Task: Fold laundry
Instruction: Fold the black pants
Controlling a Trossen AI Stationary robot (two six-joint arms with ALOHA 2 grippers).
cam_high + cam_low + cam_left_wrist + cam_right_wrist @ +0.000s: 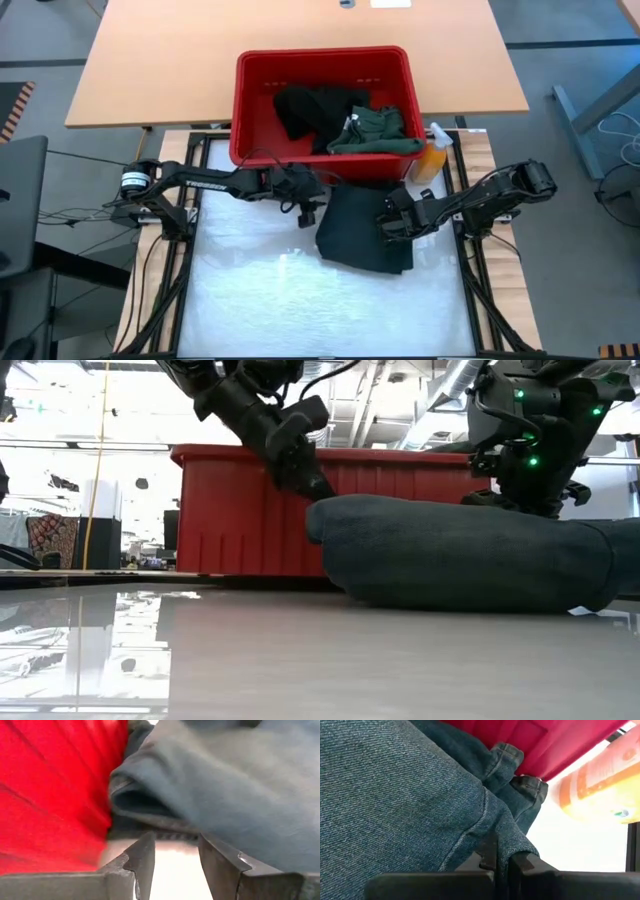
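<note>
So nearest the front there's just the shiny white table mat (300, 300), nothing on it. Further in sits the dark teal garment (362, 228), a folded-over denim-looking piece lying flat on the mat, right of the middle. From above it's a rough rectangle with its long axis running from the basket side toward the front of the table, leaning a little to the right. From table height it looks like a low thick mound, its rolled, rounded edge (325, 525) pointing toward the left arm.

The right gripper (392, 222) is down on the garment's right edge, fingers pinched together on a fold of the cloth; the wrist camera shows a seam of denim caught right between them. The left gripper (306, 212) is at the garment's upper left corner, just beside the rolled edge, fingers partly apart with nothing between them. Can't tell whether a fingertip is actually touching the cloth.

Behind both is the red plastic basket (250, 100), hard against the garment's far edge. Inside are a black garment (305, 108) and a green shirt (375, 130), both bunched up. The orange spray bottle (432, 158) stands at the basket's right front corner.
</note>
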